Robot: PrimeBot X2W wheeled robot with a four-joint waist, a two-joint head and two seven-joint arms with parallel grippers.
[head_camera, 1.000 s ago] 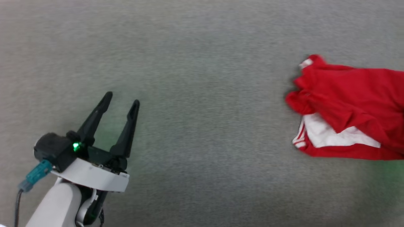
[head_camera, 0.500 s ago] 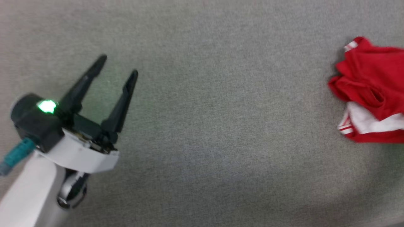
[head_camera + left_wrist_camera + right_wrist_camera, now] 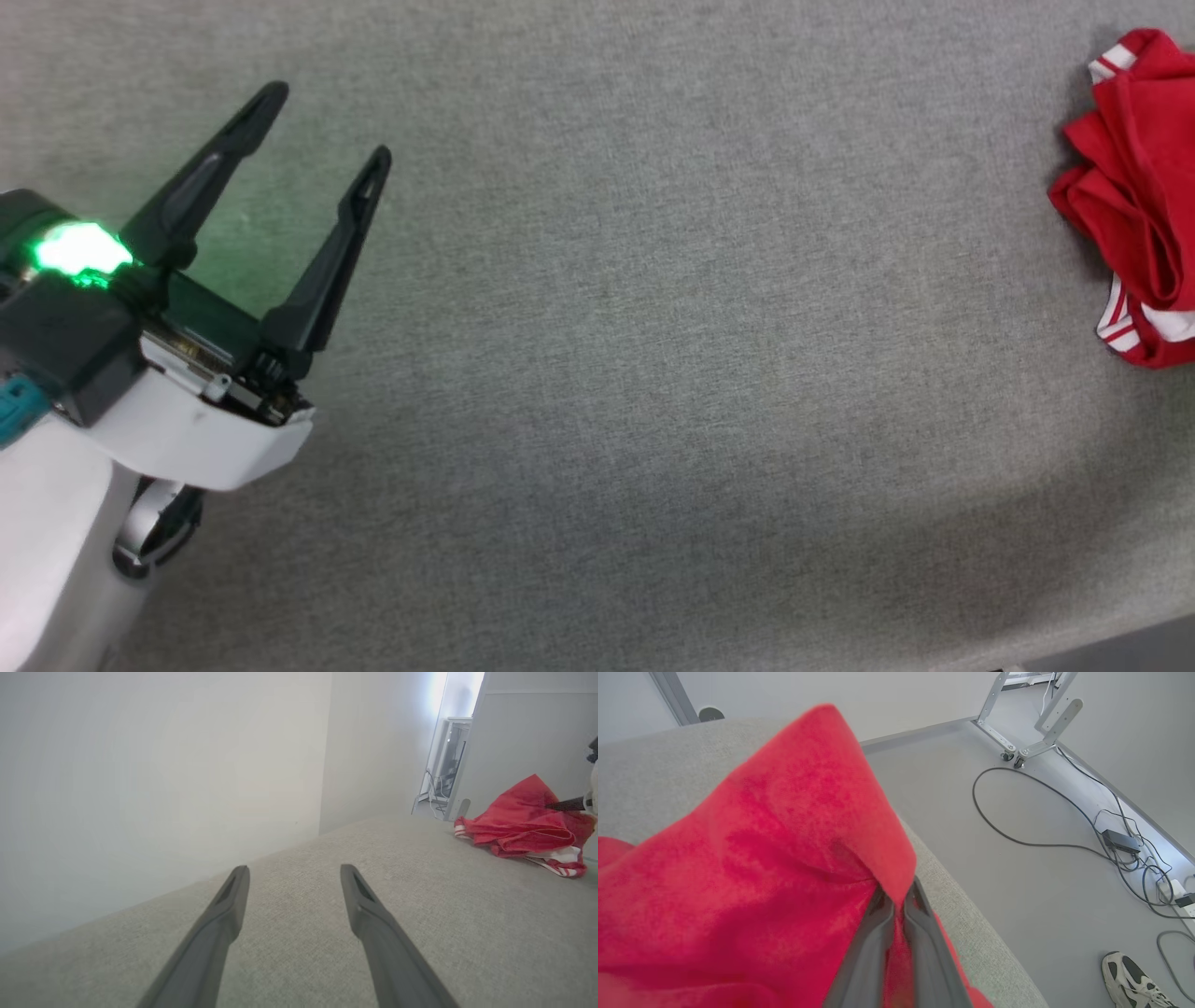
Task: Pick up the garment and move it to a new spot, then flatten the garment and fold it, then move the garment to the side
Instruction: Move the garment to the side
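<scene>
Step in hand, as I judge it: the first one, picking up and moving. The grasp is made, the carry is under way.

Right wrist view, nearest: right gripper (image 3: 899,896), its two dark fingers pinched together on a fold of the bright red jersey T-shirt with white sleeves and striped trim (image 3: 761,858). The cloth tents to a peak above the fingertips. Beyond it is the edge of the grey fabric-covered table (image 3: 962,896), then the floor with a black cable (image 3: 1041,842), a pale trainer (image 3: 1134,980) and a castored metal frame (image 3: 1017,751).

Head view: left gripper (image 3: 327,121) at lower left, pale forearm rising from the corner, fingers spread wide with nothing between them, green lamp lit. It hangs over the bare table. The T-shirt (image 3: 1134,187) is well apart from it at the far right edge, bunched, striped hem showing.

Left wrist view: left gripper (image 3: 294,870) open and pointing along the table. The T-shirt (image 3: 518,821) is raised to a point at far right where a dark finger meets it, its lower folds lying on the cloth surface.

Next move likely calls for opening the right gripper and letting the T-shirt go. Drag or a slipping pinch is the risk.
</scene>
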